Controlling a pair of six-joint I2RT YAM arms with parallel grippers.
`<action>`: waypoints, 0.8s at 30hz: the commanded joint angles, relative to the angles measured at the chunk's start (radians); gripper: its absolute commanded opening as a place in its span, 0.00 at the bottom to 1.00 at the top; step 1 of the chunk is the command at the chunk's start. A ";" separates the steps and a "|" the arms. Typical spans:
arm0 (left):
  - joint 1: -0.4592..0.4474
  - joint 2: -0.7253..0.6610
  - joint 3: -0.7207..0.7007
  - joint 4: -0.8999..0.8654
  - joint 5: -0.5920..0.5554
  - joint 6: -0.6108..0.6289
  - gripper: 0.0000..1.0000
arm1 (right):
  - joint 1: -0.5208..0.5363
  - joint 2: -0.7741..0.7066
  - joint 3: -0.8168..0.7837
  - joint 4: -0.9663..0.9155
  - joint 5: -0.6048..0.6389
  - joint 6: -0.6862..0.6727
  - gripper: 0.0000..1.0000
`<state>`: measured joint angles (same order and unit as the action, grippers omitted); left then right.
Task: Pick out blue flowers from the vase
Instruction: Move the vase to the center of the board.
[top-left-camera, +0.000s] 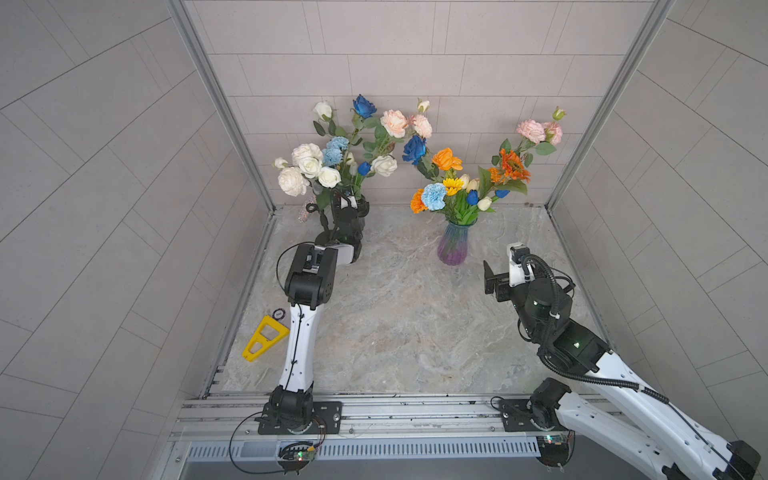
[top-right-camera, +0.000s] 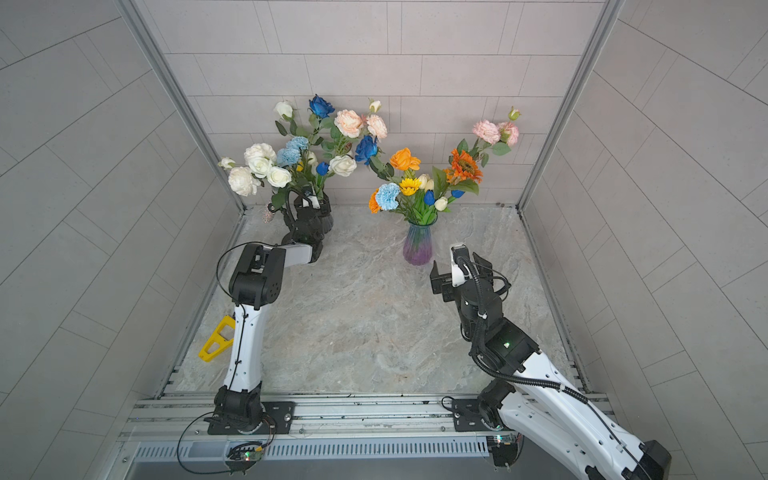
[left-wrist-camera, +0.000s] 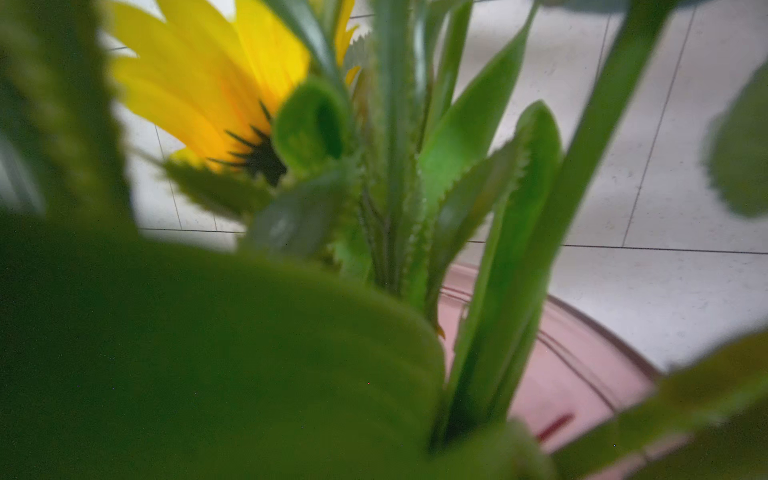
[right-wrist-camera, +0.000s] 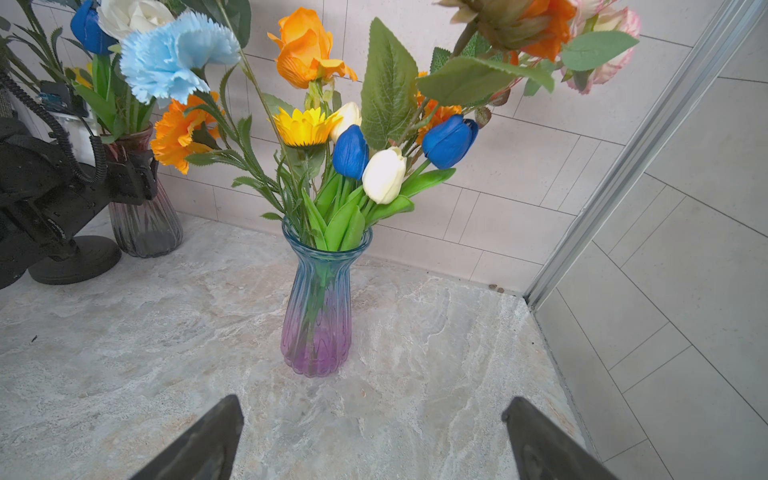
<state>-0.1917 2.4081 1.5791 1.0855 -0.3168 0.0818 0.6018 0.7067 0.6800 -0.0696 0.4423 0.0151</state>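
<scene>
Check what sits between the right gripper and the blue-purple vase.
Nothing: only bare marble tabletop lies between the open right gripper and the blue-purple vase, clearest in the right wrist view.

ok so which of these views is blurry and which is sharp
Left wrist: mostly out of focus, a blurred green leaf filling much of the frame; right wrist: sharp on the blue-purple vase, fingers soft; both top views: evenly lit, sharp.

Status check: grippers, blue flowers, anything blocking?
Left gripper at the neck of the pink-grey vase, grip unseen. Right gripper open, empty, short of the blue-purple vase. Blue flowers all in vases. Leaves crowd the left gripper.
</scene>
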 joint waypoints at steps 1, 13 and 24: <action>0.005 -0.070 -0.059 0.033 0.032 0.006 0.70 | 0.003 -0.009 -0.007 0.019 0.010 -0.011 0.99; -0.033 -0.218 -0.309 0.143 0.067 -0.032 0.71 | 0.003 -0.018 -0.005 0.018 -0.002 -0.005 0.99; -0.095 -0.380 -0.539 0.203 0.104 -0.029 0.72 | 0.003 -0.013 0.007 0.011 -0.021 -0.004 0.99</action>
<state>-0.2646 2.0995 1.0817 1.1934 -0.2287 0.0418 0.6018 0.7029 0.6800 -0.0639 0.4278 0.0151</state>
